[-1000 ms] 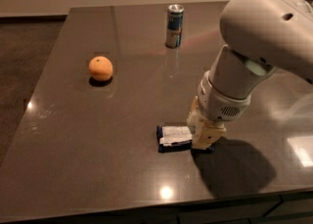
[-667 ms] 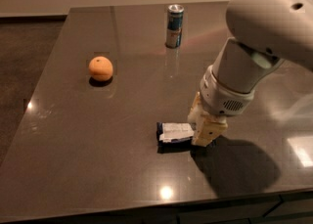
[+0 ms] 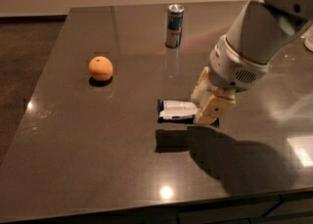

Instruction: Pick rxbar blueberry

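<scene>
On the dark table [image 3: 73,145], an orange [image 3: 100,68] sits at the left. A blue-and-silver can [image 3: 174,26] stands upright toward the far edge, near the middle. Nearer and a little right of the middle, the snack bar [image 3: 175,110] hangs flat just above the surface, its shadow lying apart below it. The gripper [image 3: 209,104] clamps the bar's right end, with the white arm [image 3: 259,37] rising to the right.

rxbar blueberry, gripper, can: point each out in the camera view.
rxbar blueberry [image 3: 177,110], camera view, white label panel.
gripper [image 3: 201,108], camera view, between the fingertips, clamped on the rxbar blueberry's right end.
can [image 3: 174,26], camera view, middle of its side wall.
</scene>
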Tool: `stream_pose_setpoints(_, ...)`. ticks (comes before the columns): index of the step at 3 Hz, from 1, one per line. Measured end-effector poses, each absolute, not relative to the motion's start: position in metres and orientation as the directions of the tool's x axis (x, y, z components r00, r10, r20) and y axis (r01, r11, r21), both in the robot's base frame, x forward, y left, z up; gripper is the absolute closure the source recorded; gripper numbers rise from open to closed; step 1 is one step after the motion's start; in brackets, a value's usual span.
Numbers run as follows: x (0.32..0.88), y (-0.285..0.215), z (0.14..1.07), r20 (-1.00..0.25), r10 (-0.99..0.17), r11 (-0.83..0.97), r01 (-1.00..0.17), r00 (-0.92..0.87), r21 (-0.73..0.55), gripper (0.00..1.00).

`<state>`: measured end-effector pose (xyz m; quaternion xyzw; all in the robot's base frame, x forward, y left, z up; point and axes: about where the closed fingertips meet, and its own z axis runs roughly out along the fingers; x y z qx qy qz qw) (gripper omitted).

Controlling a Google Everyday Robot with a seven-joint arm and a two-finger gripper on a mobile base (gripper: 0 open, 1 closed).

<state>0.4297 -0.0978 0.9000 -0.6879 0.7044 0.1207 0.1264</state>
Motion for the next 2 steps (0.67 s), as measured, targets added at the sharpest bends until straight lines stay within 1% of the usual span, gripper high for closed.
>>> stream_pose_setpoints(1,0.4450,-0.1000,0.9522,-0.391,-0.920,0.033,-0.997,-0.006,-0.063,1.00)
stream_pose_setpoints(2,0.4450,-0.1000,0.9522,-0.391,-0.920,0.033,-0.997,-0.006,-0.063,1.00)
